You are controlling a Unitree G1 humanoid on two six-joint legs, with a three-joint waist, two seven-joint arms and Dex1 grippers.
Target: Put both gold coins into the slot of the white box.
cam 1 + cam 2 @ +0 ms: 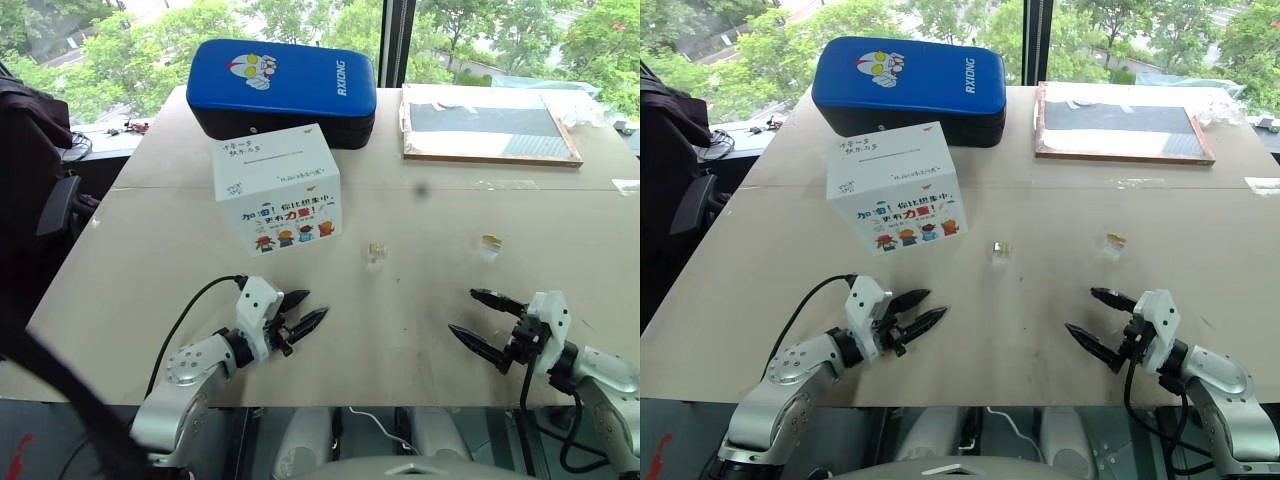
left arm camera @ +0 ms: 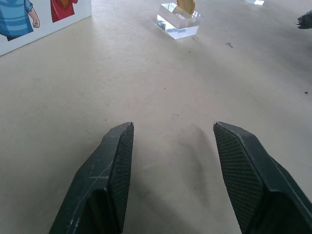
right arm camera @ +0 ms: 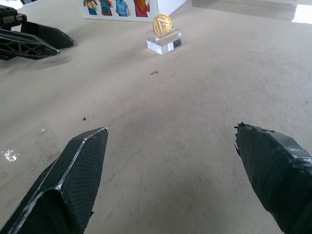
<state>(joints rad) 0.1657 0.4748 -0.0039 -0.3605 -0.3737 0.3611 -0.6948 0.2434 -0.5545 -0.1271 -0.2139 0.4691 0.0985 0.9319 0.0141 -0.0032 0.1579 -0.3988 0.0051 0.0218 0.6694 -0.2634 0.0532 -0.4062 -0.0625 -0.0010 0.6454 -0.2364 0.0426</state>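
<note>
beige tabletop [image 1: 420, 330] ahead of you — both gold coins sit out on clear stands, one [image 1: 376, 250] near the white box [image 1: 277, 188], the other [image 1: 490, 242] further right. your left gripper [image 1: 300, 316] and right gripper [image 1: 482, 320] hover spread and empty — nothing slotted yet, everything left.

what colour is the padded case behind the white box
Blue with a black base, cartoon face on top; the case shows best in the left eye view.

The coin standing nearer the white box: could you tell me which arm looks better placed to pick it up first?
Probably the left: the left gripper, open, lies closer to that coin; the right gripper sits nearer the other coin.
</note>
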